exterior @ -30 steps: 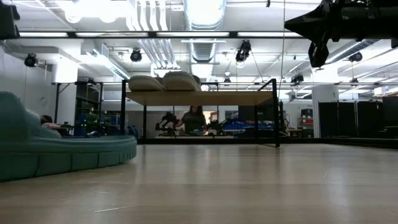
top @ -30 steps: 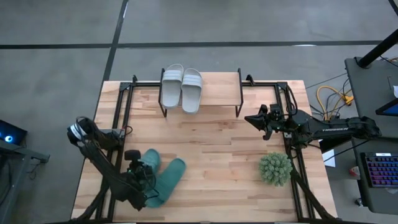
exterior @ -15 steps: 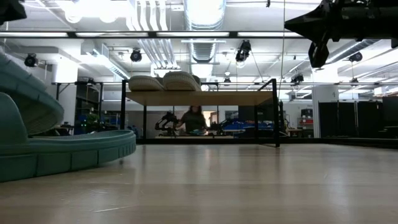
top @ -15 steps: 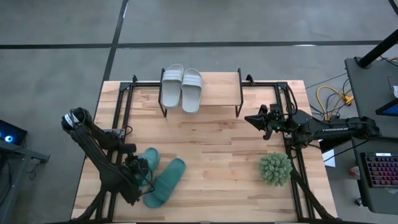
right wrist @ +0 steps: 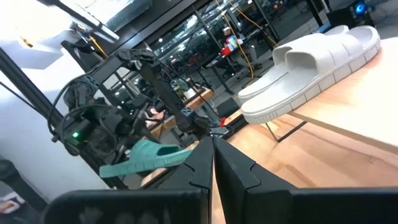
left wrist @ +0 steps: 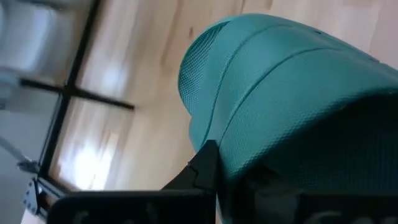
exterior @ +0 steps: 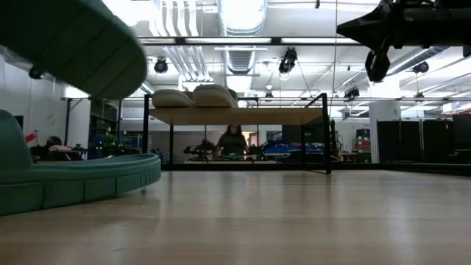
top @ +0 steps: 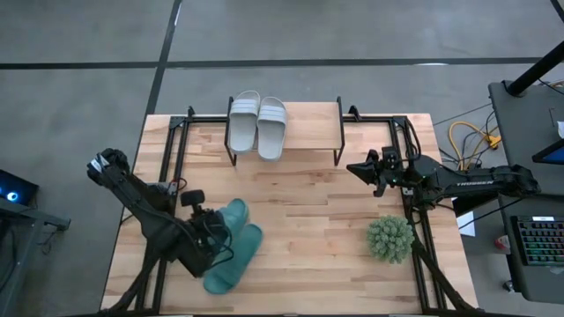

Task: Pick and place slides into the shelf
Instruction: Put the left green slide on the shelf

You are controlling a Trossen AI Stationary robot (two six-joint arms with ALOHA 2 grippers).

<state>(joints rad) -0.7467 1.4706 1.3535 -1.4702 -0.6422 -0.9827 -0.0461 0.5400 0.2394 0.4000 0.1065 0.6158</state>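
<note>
One teal slide (top: pixel 232 217) is being held clear of the table (top: pixel 308 202) by the left gripper (top: pixel 211 231), whose fingers are clamped on it near the front left of the tabletop. In the low view this raised slide (exterior: pixel 73 44) is being seen from underneath, well above the boards. The second teal slide (top: pixel 233 259) is lying flat on the table just beside and partly under the lifted one (its toe end is pointing toward the front edge).

The pale pair of slides (top: pixel 256 123) is resting side by side on the left part of the shelf (top: pixel 308 126), which is standing at the back of the table; the right part of its top is bare wood.

The right gripper (top: pixel 356 167) is being kept with its fingers closed on nothing, in the air to the right of the shelf. A spiky green plant ball (top: pixel 390 238) is sitting near the right edge of the table.
</note>
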